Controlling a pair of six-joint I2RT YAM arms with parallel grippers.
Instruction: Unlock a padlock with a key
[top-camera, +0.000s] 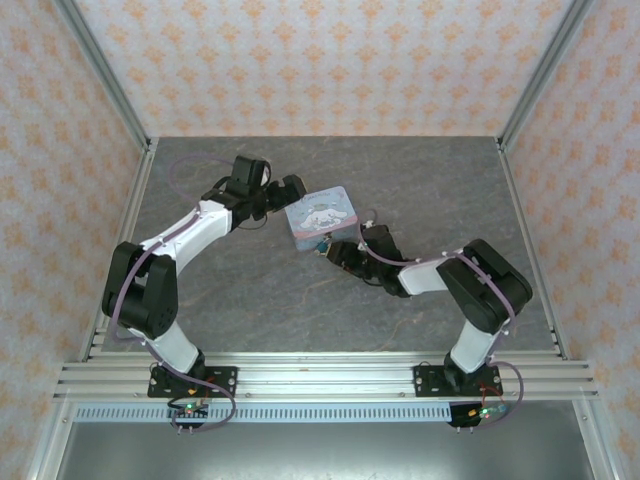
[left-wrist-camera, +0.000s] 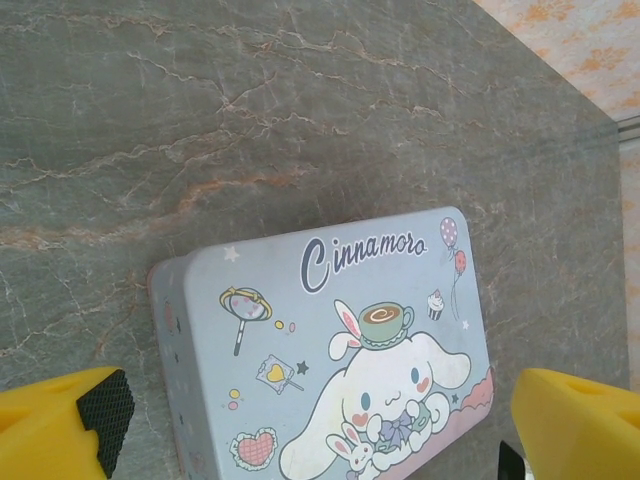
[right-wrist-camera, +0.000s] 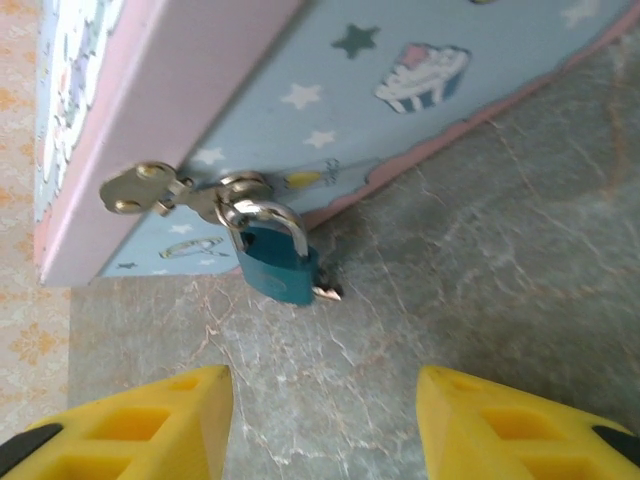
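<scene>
I see a padlock of teal painted metal, its shackle shiny; glossy printed tin box; matt stone-look counter.

Grey veined stone-look table; pale blue cartoon-printed tin box resting on it, toward far middle.

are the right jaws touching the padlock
Apart. The right wrist view shows a stretch of bare table between the padlock and the right jaws, which stand open nearer the camera.
</scene>
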